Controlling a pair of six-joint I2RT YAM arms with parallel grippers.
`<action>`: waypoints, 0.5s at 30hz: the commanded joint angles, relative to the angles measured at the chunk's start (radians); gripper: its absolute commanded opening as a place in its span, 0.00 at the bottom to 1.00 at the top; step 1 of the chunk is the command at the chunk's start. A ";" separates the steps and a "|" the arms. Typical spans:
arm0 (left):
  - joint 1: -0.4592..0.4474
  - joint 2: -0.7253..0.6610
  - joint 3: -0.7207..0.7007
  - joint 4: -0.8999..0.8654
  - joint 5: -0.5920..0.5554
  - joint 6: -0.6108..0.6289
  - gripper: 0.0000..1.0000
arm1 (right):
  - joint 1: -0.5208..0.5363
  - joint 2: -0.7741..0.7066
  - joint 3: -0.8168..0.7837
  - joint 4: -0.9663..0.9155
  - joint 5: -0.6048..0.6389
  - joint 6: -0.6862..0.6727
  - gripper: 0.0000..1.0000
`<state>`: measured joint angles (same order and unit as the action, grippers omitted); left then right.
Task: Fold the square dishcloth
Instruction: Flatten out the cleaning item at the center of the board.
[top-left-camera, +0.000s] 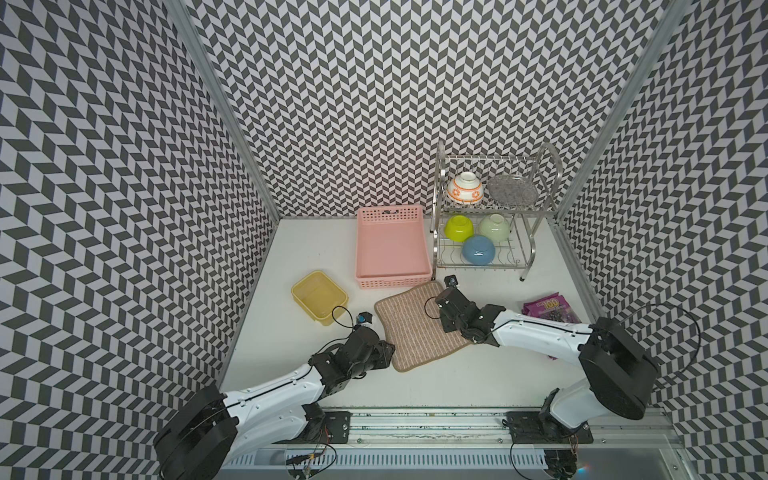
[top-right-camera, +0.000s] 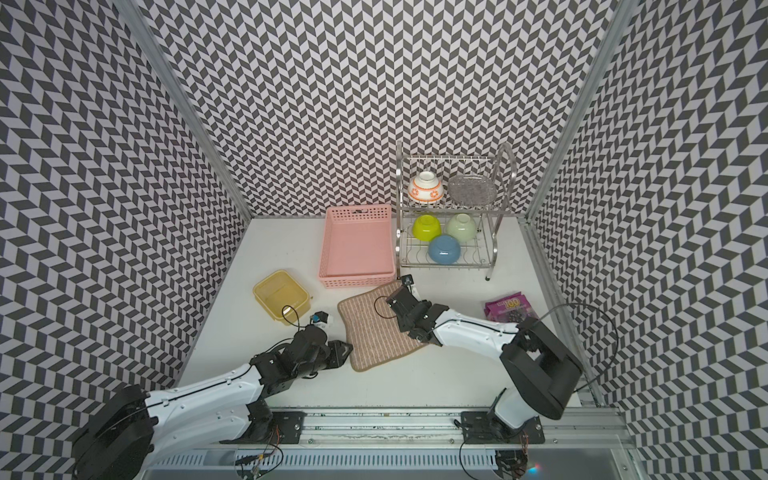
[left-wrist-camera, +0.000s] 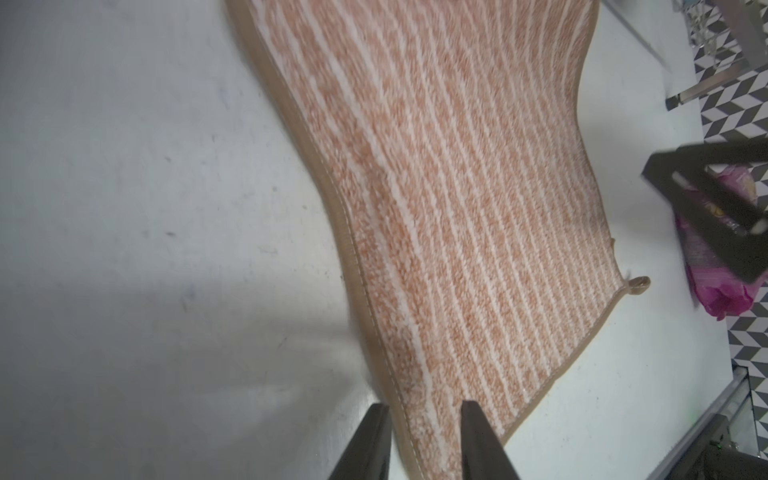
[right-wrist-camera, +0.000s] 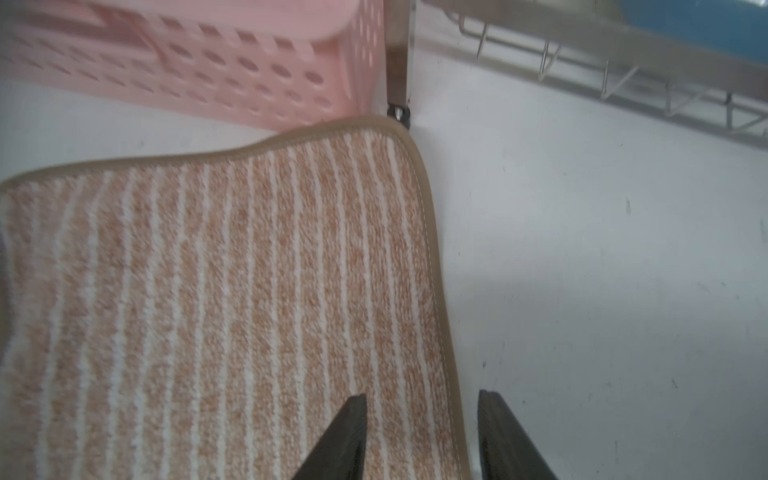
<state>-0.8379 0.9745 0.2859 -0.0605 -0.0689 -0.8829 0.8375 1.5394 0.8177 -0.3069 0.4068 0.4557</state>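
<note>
I am watching the left gripper (left-wrist-camera: 424, 409) and right gripper (right-wrist-camera: 422, 397) hanging unclenched over opposite edges of the dishcloth (top-left-camera: 411, 328) lying lower centre of frame.

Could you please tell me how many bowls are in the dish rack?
4: an orange-and-white bowl on the upper tier; a lime bowl, a pale green bowl and a blue bowl on the lower tier. None seems hidden.
</note>
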 joint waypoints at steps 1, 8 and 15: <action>0.006 -0.022 0.045 -0.041 -0.090 0.014 0.35 | 0.003 -0.042 -0.068 0.032 -0.051 0.067 0.43; 0.048 0.094 0.143 0.061 -0.138 0.095 0.35 | 0.003 -0.082 -0.169 0.054 -0.044 0.123 0.40; 0.111 0.315 0.227 0.134 -0.123 0.205 0.31 | 0.003 -0.101 -0.244 0.081 -0.085 0.164 0.34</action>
<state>-0.7494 1.2293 0.4885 0.0231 -0.1886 -0.7506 0.8375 1.4593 0.6056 -0.2596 0.3515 0.5835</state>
